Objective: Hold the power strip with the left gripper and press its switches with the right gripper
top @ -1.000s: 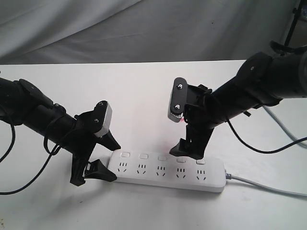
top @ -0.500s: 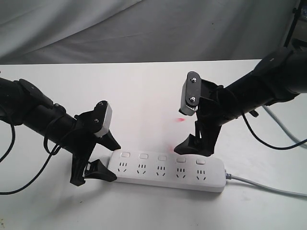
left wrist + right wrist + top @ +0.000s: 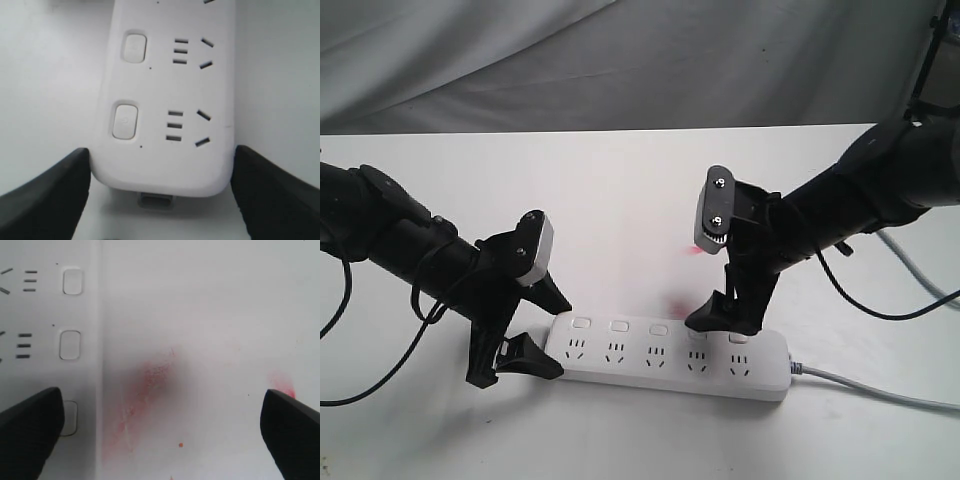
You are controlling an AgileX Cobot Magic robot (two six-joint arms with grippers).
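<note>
Two pincers set: left pincer (image 3: 558, 336) clamped across the power strip (image 3: 670, 366) end, strip flat on desk (image 3: 620, 200). My right pincer (image 3: 725, 322), jaws wide apart, hovers w/ one tip over 4th switch (image 3: 71, 418). Next: straight down, press.

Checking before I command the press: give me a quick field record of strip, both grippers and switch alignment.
power strip: flat on the table, cord leaving one end
left gripper: shut on the cordless end, fingers against both long edges
right gripper: open wide, above the strip
alignment: one finger over the fourth switch from the held end; contact unclear
smudge: reddish, beside the strip
</note>
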